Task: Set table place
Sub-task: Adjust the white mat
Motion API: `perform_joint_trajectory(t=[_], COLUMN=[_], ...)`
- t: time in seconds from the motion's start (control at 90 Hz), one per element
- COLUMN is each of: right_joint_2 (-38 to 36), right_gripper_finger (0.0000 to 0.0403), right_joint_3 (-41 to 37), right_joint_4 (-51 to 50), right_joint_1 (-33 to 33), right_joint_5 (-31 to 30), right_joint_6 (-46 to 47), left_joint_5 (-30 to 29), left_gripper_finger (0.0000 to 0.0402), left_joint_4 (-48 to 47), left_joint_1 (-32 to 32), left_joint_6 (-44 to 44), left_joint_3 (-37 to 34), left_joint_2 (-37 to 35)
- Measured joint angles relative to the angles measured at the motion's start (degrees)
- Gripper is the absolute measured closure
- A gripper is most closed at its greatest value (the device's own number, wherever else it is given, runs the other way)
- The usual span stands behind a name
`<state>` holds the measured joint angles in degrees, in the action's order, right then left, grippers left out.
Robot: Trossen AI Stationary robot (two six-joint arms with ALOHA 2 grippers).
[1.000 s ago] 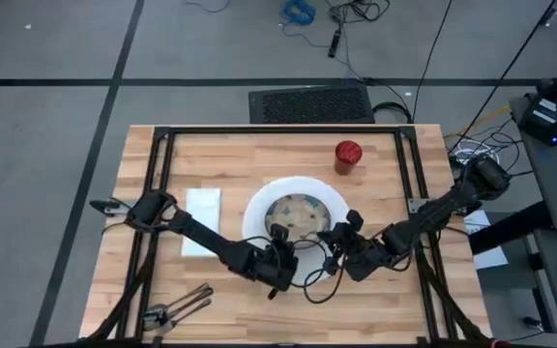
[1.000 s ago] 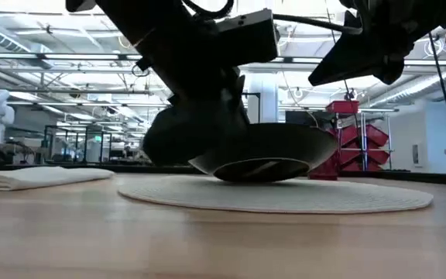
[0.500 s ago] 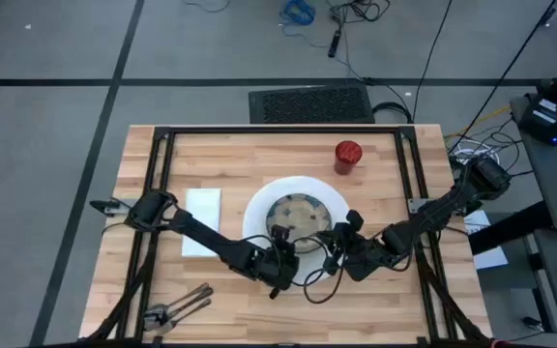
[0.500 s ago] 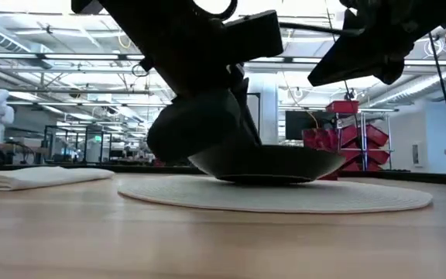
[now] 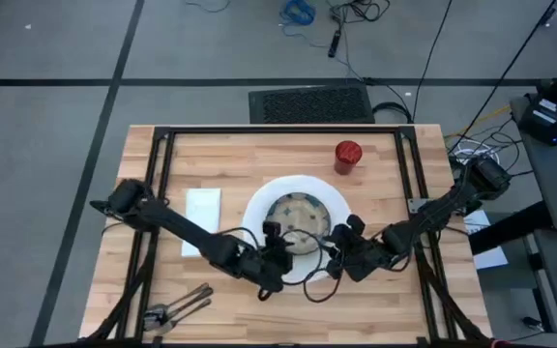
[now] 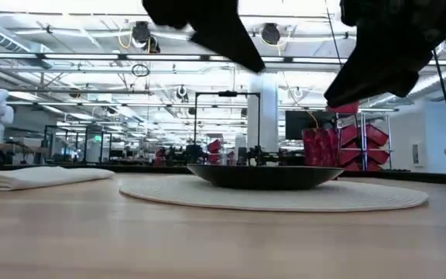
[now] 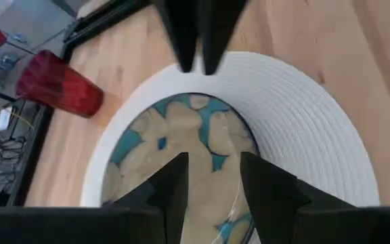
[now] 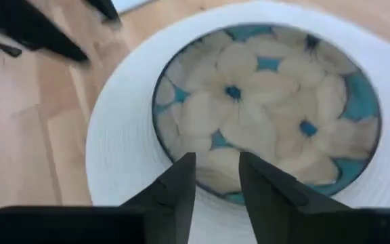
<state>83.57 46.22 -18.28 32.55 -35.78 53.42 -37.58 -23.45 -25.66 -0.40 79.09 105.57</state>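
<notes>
While the bowl [image 5: 296, 214] sits flat in the middle of the plate [image 5: 259, 208], at the centre of the table [image 5: 240, 159], I hold both grippers above the plate's near rim, touching neither dish. My left gripper [image 7: 212, 177] hangs with its fingers a little apart and nothing between them; my right gripper [image 8: 217, 177] is the same, a narrow gap and no load. The two come in from opposite sides, almost meeting over the bowl's near edge. The napkin [image 5: 202, 219] lies flat just left of the plate. The red cup [image 5: 347, 154] stands beyond the plate to the right. The cutlery [image 5: 176, 307] lies at the near left corner.
</notes>
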Motion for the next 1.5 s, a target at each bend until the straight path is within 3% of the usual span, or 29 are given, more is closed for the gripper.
perform_joint_trajectory(t=[0.167,0.322,0.567,0.756,0.967,1.156,1.5], right_joint_2=[0.00,0.00,3.67,10.41,15.33,15.21,14.67], right_gripper_finger=[0.0298,0.0298,0.0298,0.0298,0.0298,0.0298,0.0298], right_joint_3=[0.02,-1.62,-5.83,-5.89,-5.27,-4.70,-4.70], right_joint_4=[-11.35,-20.53,-14.45,-7.27,3.68,3.29,2.92], right_joint_1=[2.30,4.16,3.01,0.94,-0.43,-0.71,0.15], right_joint_5=[4.75,4.63,4.63,3.30,1.84,3.16,7.08], right_joint_6=[6.63,15.39,14.83,10.79,5.97,5.34,5.28], left_joint_5=[0.17,4.65,8.10,4.69,2.70,3.00,22.50], left_gripper_finger=[0.0280,0.0280,0.0280,0.0280,0.0280,0.0280,0.0281], left_joint_4=[-17.36,-17.68,-21.64,-30.79,-32.88,-32.24,-23.74], left_joint_1=[1.46,1.47,-1.99,-4.68,-5.22,-5.24,-10.96], left_joint_6=[-13.28,-20.42,-27.08,-32.14,-41.10,-48.05,-51.69], left_joint_3=[-1.24,-7.70,-10.64,-12.00,-19.29,-26.50,-28.83], left_joint_2=[-1.31,-1.20,-3.79,-12.31,-23.15,-26.79,-26.20])
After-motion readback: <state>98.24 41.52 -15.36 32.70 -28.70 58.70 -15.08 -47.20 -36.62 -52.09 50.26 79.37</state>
